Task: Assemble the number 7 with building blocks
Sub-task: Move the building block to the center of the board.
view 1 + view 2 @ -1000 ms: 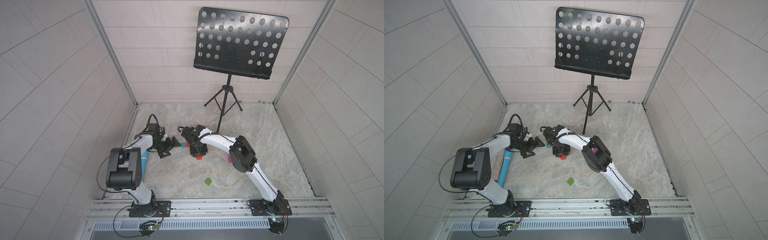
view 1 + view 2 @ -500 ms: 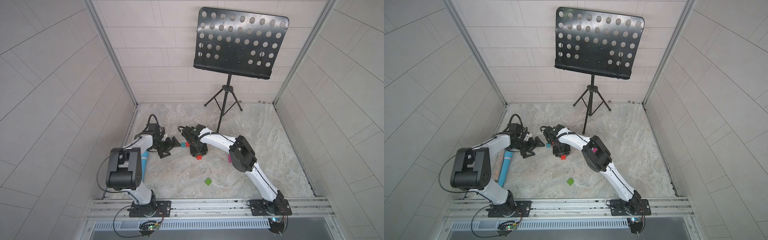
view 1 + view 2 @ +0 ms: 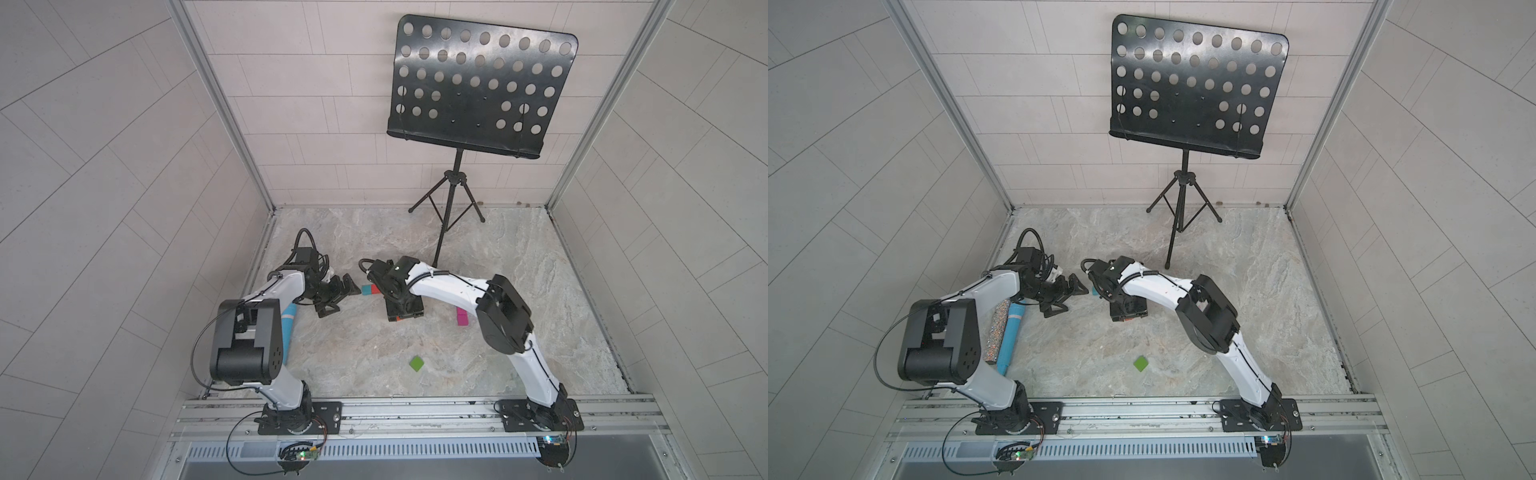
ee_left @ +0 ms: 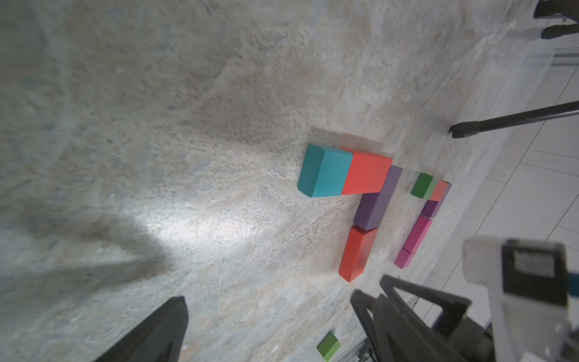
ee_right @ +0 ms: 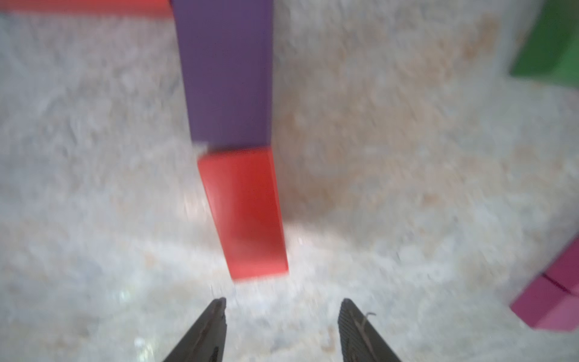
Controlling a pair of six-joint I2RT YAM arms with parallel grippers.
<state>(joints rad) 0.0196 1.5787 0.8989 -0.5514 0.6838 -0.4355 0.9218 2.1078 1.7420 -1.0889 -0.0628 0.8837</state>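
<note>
The number 7 lies flat on the stone floor: a teal block (image 4: 324, 174) and a red block (image 4: 365, 175) form the bar, and a purple block (image 4: 379, 200) and a second red block (image 4: 357, 254) form the stem. My right gripper (image 5: 283, 313) hovers just past that lower red block (image 5: 247, 213), open, with nothing between its fingers. In a top view it (image 3: 403, 309) covers most of the stem. My left gripper (image 3: 336, 297) rests wide open to the left of the teal block (image 3: 366, 289), holding nothing. A lone green block (image 3: 417, 363) sits nearer the front.
More blocks lie right of the figure: green (image 4: 423, 185), purple and magenta (image 4: 416, 233). A music stand (image 3: 457, 183) has its tripod at the back. A glittery cylinder (image 3: 998, 328) and a blue tube (image 3: 1013, 336) lie along the left wall under my left arm.
My right gripper's jaws have spread apart over the lower red block. That arm has shifted toward the front and right, the left arm has barely moved, and the left gripper stays wide open.
</note>
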